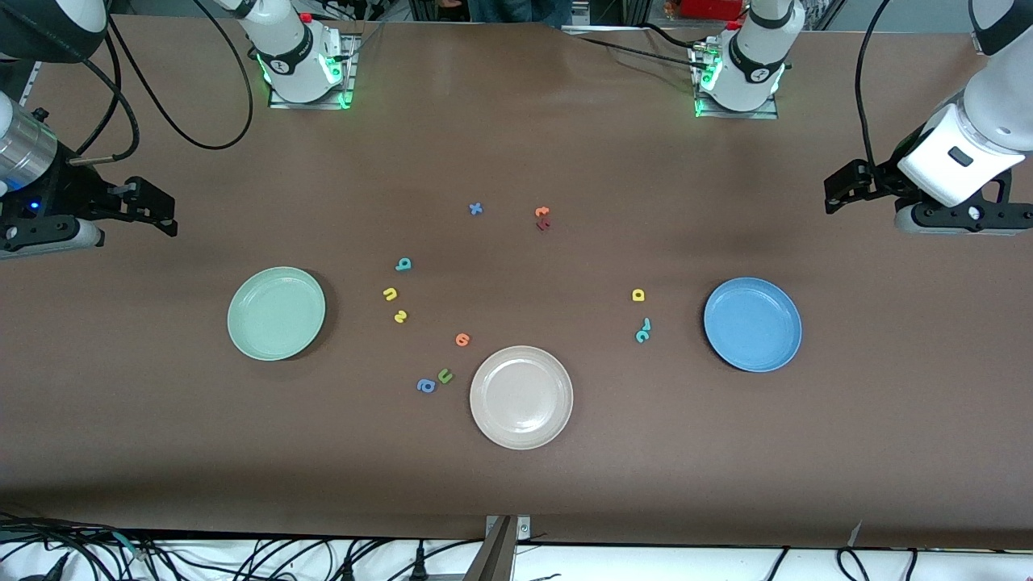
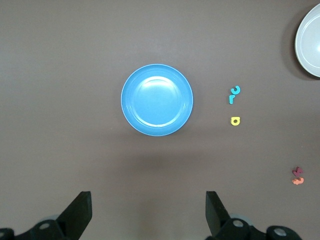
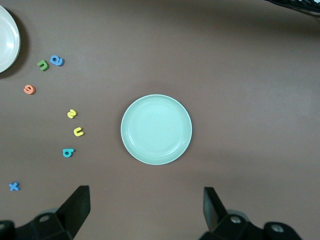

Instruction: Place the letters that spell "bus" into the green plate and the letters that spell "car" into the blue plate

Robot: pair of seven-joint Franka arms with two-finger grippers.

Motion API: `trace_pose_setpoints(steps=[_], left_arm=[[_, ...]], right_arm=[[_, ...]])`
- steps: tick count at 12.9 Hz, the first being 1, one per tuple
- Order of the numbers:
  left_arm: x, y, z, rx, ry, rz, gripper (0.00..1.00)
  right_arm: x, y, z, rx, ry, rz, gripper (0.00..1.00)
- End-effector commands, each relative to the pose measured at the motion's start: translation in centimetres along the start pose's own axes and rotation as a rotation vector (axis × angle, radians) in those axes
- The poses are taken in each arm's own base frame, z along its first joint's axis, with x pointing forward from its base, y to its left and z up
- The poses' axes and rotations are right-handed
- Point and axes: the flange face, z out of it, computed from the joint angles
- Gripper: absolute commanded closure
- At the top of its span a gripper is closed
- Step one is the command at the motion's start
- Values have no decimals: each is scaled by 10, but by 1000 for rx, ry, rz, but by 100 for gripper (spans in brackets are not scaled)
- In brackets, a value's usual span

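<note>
Two grippers hang with fingers spread wide, holding nothing. The right gripper (image 1: pixel 165 214) waits over bare table at ten o'clock of the green plate (image 1: pixel 276 313). At that plate's three o'clock lie the teal "b" (image 1: pixel 403 264), yellow "u" (image 1: pixel 390 294) and yellow "s" (image 1: pixel 400 316). Yellow "a" (image 1: pixel 638 295), teal "r" (image 1: pixel 646 323) and teal "c" (image 1: pixel 640 336) lie at nine o'clock of the blue plate (image 1: pixel 752 324). The left gripper (image 1: pixel 839 194) waits at its one o'clock.

Brown matte table (image 1: pixel 516 145) fills nearly whole frame, lit evenly, soft shadows. Along bottom edge, white strip (image 1: pixel 686 565) with tangle of black cables (image 1: pixel 73 553). Metal bracket (image 1: pixel 500 549) at bottom centre. Top edge: dark clutter, red object (image 1: pixel 710 8) at upper right. Black cable (image 1: pixel 161 97) loops across table, upper left.
</note>
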Motion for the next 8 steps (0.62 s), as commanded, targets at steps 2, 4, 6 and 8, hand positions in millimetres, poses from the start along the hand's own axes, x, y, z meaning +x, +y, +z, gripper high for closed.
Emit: trace_pose_setpoints(steps=[2,4,6,8], left_arm=[[1,0,-5,-25,0,4,0],[1,0,-5,-25,0,3,0],[1,5,-3,-25,-5,7,0],[8,21,19,-26,-44,43,0]], right_arm=[[3,2,-5,14,-5,-17,0],[3,2,-4,14,-7,-17,0],[3,2,-5,12,-4,-15,0],[3,3,-5,12,-6,-15,0]])
